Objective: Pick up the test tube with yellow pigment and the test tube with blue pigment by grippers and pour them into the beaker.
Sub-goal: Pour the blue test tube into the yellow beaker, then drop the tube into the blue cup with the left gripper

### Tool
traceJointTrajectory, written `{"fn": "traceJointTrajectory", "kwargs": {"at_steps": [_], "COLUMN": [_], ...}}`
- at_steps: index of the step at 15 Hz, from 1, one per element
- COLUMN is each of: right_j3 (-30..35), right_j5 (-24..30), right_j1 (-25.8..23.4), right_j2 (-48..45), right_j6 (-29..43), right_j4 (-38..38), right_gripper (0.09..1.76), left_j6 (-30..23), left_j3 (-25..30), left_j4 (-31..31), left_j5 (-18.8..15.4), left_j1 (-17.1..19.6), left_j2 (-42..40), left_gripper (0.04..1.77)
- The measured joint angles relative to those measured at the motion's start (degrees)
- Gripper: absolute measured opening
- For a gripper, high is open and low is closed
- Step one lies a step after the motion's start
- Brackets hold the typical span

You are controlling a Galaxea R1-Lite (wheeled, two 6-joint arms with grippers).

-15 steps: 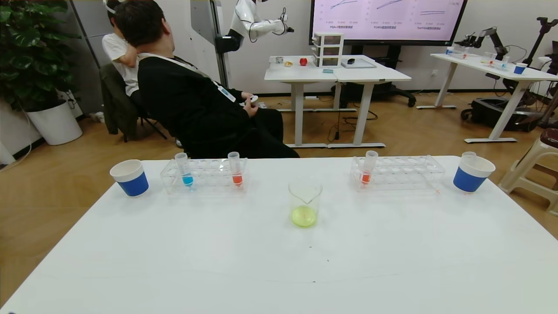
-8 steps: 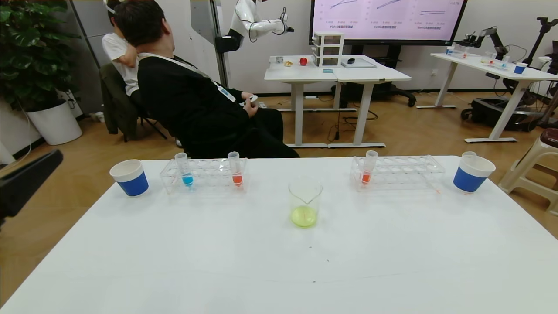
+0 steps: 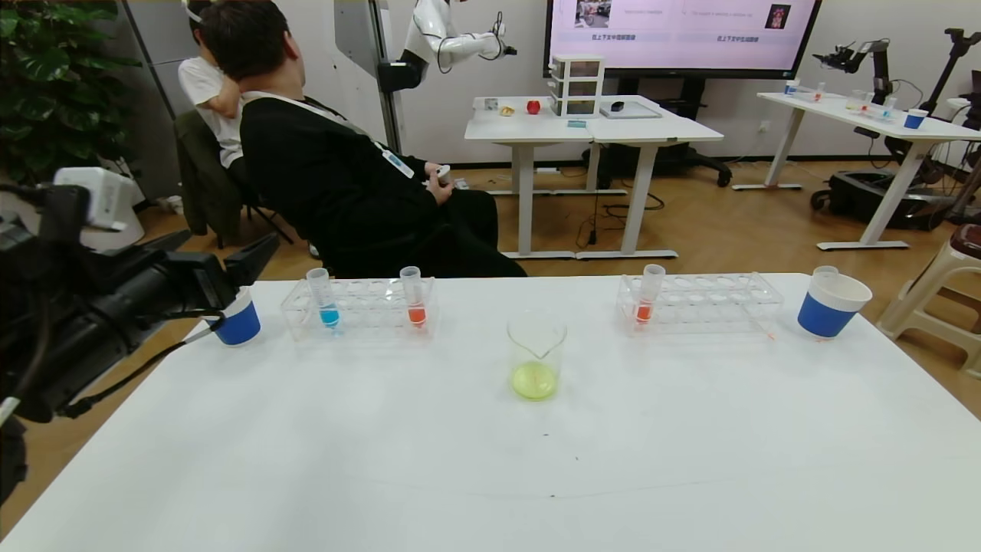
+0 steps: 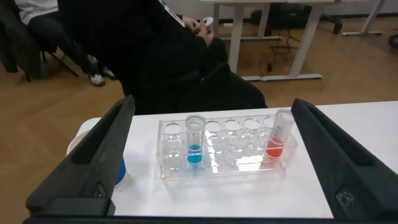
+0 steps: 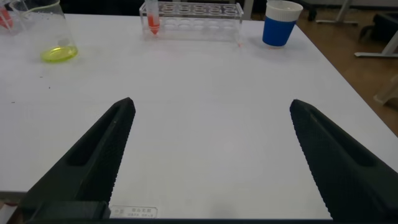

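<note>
The test tube with blue pigment (image 3: 328,299) stands upright at the left end of the left clear rack (image 3: 368,314); it also shows in the left wrist view (image 4: 195,142). My left gripper (image 3: 230,249) is open and empty. It hovers at the table's left edge, short of the rack, which shows between its fingers (image 4: 212,102). The beaker (image 3: 536,356) stands mid-table with yellow-green liquid in its bottom. No test tube with yellow pigment is in view. My right gripper (image 5: 211,104) is open and empty, low over bare table at the near right, out of the head view.
Orange-red tubes stand in the left rack (image 3: 415,297) and the right rack (image 3: 647,295). Blue-and-white paper cups stand at far left (image 3: 239,323), partly behind my left gripper, and far right (image 3: 831,305). A person sits beyond the white table (image 3: 460,475).
My left arm has come into view from the left and moved up and right toward the left rack. The tubes, beaker and cups have not moved.
</note>
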Motion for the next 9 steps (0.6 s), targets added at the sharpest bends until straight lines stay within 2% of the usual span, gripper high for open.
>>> {"fn": "traceJointTrajectory", "kwargs": {"at_steps": [4, 9], "right_j3": [0.0, 0.0], "right_j5": [0.0, 0.0], "right_j1": [0.0, 0.0], "right_j2": [0.0, 0.0], "right_j6": [0.0, 0.0], "right_j4": [0.0, 0.0], "right_gripper": [1.74, 1.74], "left_j6": [0.0, 0.0], "left_j3": [-1.6, -1.9], "left_j4": [-9.6, -18.1], "left_j5": [0.9, 1.5], "left_j1": [-0.2, -0.8], "left_j2": [14.1, 25.2], "left_gripper": [1.75, 1.75]}}
